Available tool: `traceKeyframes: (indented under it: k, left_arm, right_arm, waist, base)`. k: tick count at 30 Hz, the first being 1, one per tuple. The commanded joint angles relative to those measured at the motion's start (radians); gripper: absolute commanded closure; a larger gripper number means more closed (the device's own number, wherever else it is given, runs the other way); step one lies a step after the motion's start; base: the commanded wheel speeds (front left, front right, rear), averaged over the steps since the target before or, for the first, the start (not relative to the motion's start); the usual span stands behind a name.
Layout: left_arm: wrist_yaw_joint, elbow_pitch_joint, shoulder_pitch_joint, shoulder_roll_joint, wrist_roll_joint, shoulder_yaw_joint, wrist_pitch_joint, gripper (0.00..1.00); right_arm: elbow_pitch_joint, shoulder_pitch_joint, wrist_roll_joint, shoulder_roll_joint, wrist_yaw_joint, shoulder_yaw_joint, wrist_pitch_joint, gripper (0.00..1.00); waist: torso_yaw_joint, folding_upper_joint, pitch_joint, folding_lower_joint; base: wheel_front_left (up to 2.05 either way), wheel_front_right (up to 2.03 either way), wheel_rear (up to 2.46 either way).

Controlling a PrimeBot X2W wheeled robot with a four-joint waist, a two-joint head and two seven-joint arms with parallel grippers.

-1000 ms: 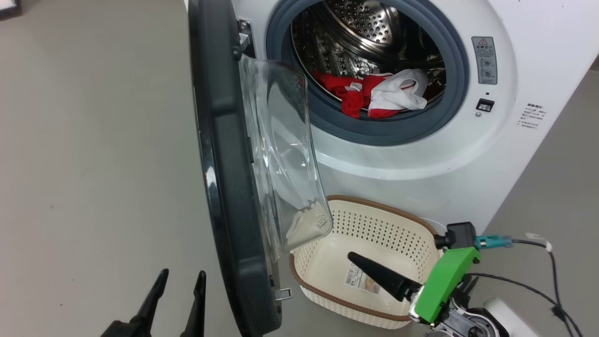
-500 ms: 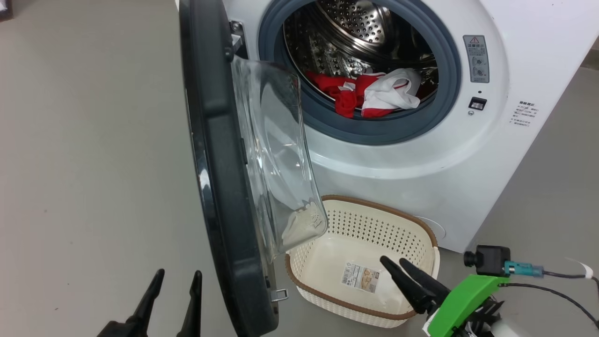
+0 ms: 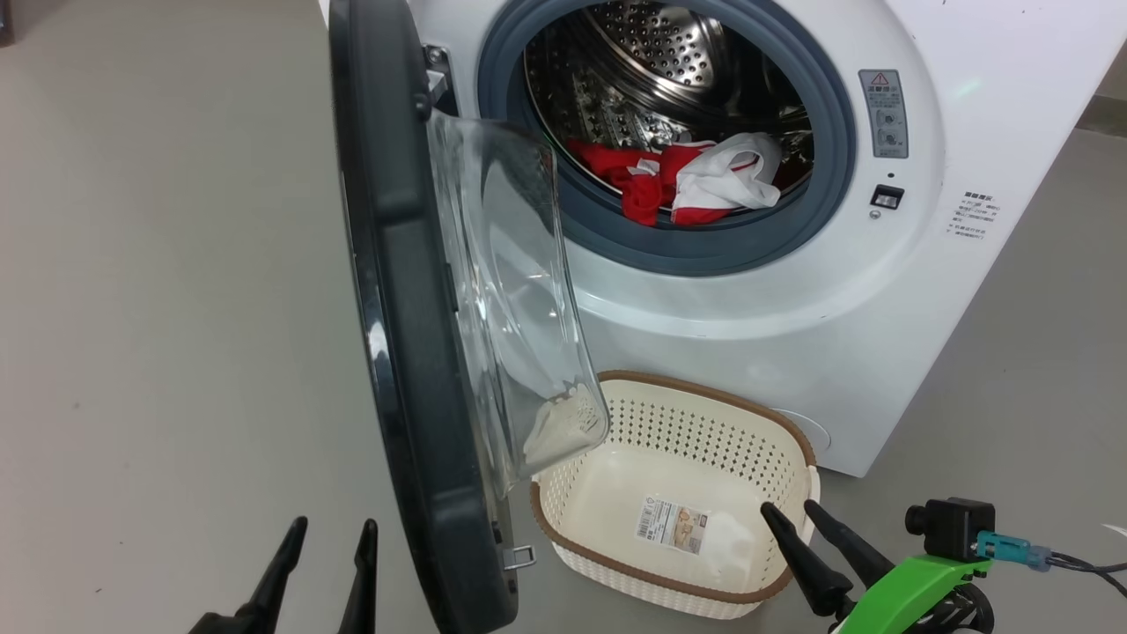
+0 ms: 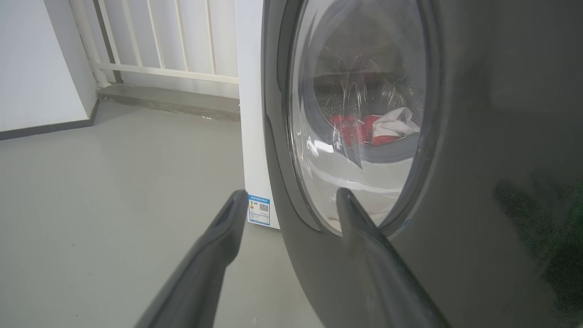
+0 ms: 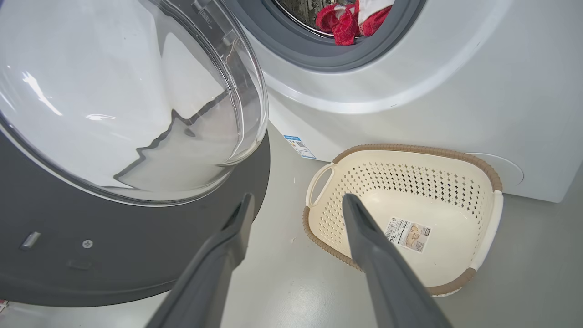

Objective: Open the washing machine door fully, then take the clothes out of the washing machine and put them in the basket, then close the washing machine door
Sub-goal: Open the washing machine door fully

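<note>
The white washing machine (image 3: 792, 335) has its door (image 3: 396, 308) swung out, edge-on to me, its clear glass bowl (image 3: 511, 291) facing the drum. Red and white clothes (image 3: 687, 180) lie at the front of the steel drum; they also show as clothes (image 5: 350, 18) and, through the door glass, as clothes (image 4: 369, 130). The cream basket (image 3: 704, 394) sits on the floor under the drum mouth, with only a paper label inside. My right gripper (image 3: 788, 509) is open at the basket's near right corner. My left gripper (image 3: 335, 528) is open, low, beside the door's outer face (image 4: 478, 136).
Grey floor (image 3: 176, 308) stretches wide to the left of the door. A white railing (image 4: 173, 45) and a wall stand beyond the machine. Cables and a small camera (image 3: 951, 528) trail by my right wrist. The door's lower edge hangs beside the basket rim (image 5: 410, 149).
My right gripper has pulled back and to the right, from over the basket's inside to its near right corner, and both fingers now show. The head camera shifted slightly. The left gripper stayed put.
</note>
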Motion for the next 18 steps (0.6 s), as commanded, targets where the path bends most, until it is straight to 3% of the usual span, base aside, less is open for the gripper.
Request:
traceKeyframes:
  k: [1,18]
  left_arm:
    - [0.005,-0.021,-0.015,0.011,0.002,0.038,-0.012,0.00]
    - [0.005,-0.021,-0.009,0.011,0.008,0.042,-0.012,0.00]
  right_arm:
    - [-0.006,-0.012,-0.043,-0.006,0.005,0.004,-0.013,0.00]
    - [-0.117,0.107,-0.483,0.117,0.005,-0.329,-0.015,0.00]
  waist:
    - [-0.001,0.0000,0.000,0.0000]
    - [-0.003,0.0000,-0.008,0.0000]
  base:
    - [0.00,0.00,0.00]
    - [0.00,0.00,0.00]
